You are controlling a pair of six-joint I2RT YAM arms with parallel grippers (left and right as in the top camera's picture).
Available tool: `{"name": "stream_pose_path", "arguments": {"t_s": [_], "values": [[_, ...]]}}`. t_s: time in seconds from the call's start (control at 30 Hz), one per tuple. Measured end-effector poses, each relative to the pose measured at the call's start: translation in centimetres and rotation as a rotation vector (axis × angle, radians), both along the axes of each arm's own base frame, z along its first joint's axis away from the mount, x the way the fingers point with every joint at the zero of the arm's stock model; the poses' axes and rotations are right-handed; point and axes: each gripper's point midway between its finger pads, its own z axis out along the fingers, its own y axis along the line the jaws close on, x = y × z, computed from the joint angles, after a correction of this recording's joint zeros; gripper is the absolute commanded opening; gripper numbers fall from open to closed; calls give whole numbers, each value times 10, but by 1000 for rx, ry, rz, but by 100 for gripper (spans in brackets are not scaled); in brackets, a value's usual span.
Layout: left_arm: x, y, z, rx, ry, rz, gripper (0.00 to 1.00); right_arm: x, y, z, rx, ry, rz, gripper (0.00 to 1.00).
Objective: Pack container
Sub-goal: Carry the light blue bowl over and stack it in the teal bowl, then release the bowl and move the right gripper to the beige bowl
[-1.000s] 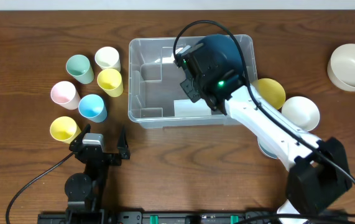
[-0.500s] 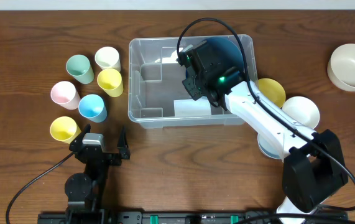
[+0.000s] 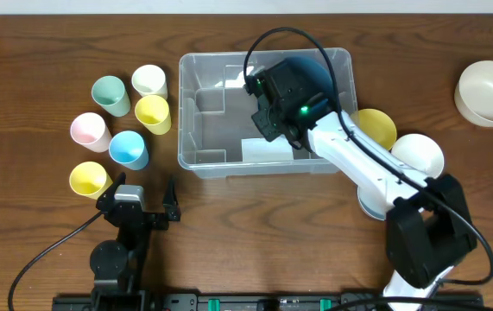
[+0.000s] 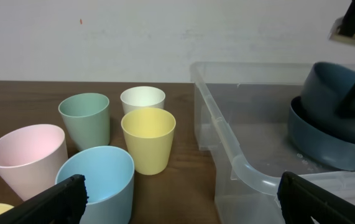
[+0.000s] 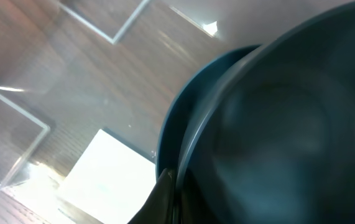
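The clear container [image 3: 216,130] stands mid-table, with a white label [image 3: 268,149] on its floor. My right gripper [image 3: 300,86] reaches into its right half, shut on the rim of a dark blue bowl [image 3: 315,67]. In the right wrist view its finger [image 5: 172,193] pinches that bowl [image 5: 289,124], held tilted over a second dark blue bowl [image 5: 180,118] on the container floor [image 5: 84,87]. The left wrist view shows both bowls [image 4: 332,134] inside the container [image 4: 227,140]. My left gripper [image 3: 138,200] is open and empty near the front edge, also seen in its wrist view [image 4: 183,199].
Several cups stand left of the container: teal [image 3: 110,94], white [image 3: 148,80], yellow [image 3: 153,113], pink [image 3: 90,131], blue [image 3: 129,149], yellow [image 3: 89,179]. A yellow bowl [image 3: 377,126] and white bowl [image 3: 419,156] sit right of it, a cream bowl [image 3: 490,92] far right.
My right gripper has shifted slightly left and lower inside the container with the dark blue bowl. The left arm has not moved.
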Motion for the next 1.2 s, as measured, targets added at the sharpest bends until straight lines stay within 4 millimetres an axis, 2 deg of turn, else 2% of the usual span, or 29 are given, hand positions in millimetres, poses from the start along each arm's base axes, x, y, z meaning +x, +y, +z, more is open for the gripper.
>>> {"name": "stream_pose_path", "arguments": {"t_s": [0.07, 0.17, 0.2, 0.27, 0.47, 0.53, 0.6, 0.7, 0.73, 0.77, 0.8, 0.9, 0.93, 1.0, 1.07, 1.2], "values": [[0, 0, 0, 0, 0, 0, 98, 0, 0, -3, -1, 7, -3, 22], [0, 0, 0, 0, 0, 0, 98, 1, 1, -2, -1, 2, 2, 61], [0, 0, 0, 0, 0, 0, 98, 1, 1, -2, 1, 1, -2, 66], [0, 0, 0, 0, 0, 0, 98, 1, 1, -2, 0, 1, 3, 70], [0, 0, 0, 0, 0, 0, 98, -3, -2, -3, -17, 22, 7, 71], [0, 0, 0, 0, 0, 0, 98, -7, -4, 2, -32, 45, 7, 72], [0, 0, 0, 0, 0, 0, 98, -7, -4, 17, -37, 54, 6, 74], [0, 0, 0, 0, 0, 0, 98, 3, -4, 57, -17, 28, -10, 77], [0, 0, 0, 0, 0, 0, 98, 7, -6, 71, -5, 15, -22, 79], [0, 0, 0, 0, 0, 0, 98, 12, -12, 90, 10, -1, -47, 89], [0, 0, 0, 0, 0, 0, 98, 16, -16, 101, 23, -15, -65, 91], [0, 0, 0, 0, 0, 0, 98, 32, -57, 142, 68, -42, -193, 92], [0, 0, 0, 0, 0, 0, 98, 39, -75, 152, 83, -53, -244, 91], [0, 0, 0, 0, 0, 0, 98, 50, -123, 169, 110, -70, -380, 90], [0, 0, 0, 0, 0, 0, 98, 56, -171, 172, 125, -64, -515, 89], [0, 0, 0, 0, 0, 0, 98, 57, -270, 163, 176, -29, -811, 84]]}}
